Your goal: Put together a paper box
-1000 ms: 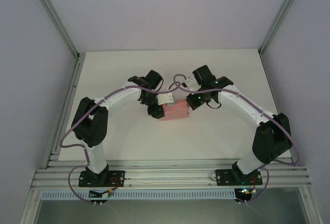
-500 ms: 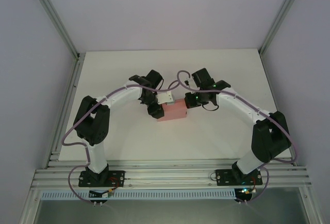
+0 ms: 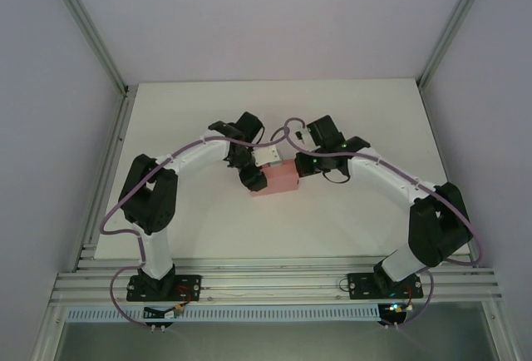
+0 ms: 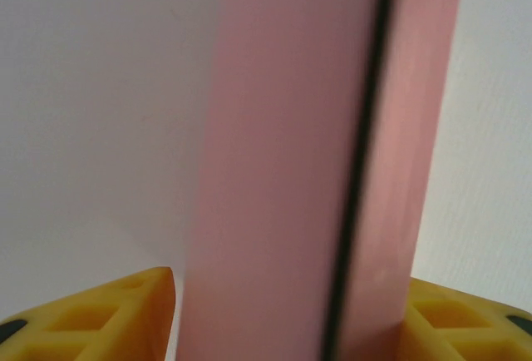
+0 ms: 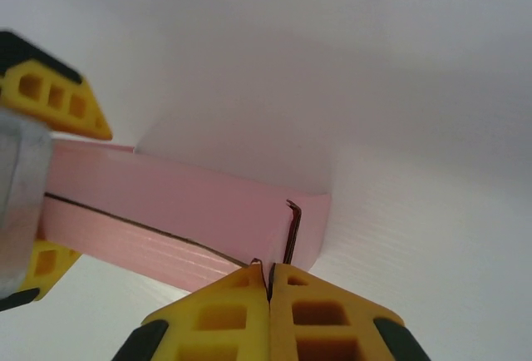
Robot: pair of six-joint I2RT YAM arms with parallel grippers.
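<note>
The left pincer (image 4: 291, 286) had just loosened around the pink box (image 3: 281, 178) in the middle of the bench (image 3: 208, 228), leaving a sliver of gap. The right pincer (image 5: 268, 282), clenched, had moved up against the box's end, so assembly seemed nearly finished.

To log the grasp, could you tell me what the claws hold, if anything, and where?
The left claw straddles one end of the pink box; whether it grips cannot be told. The right claw is shut, tips against its other end.
</note>
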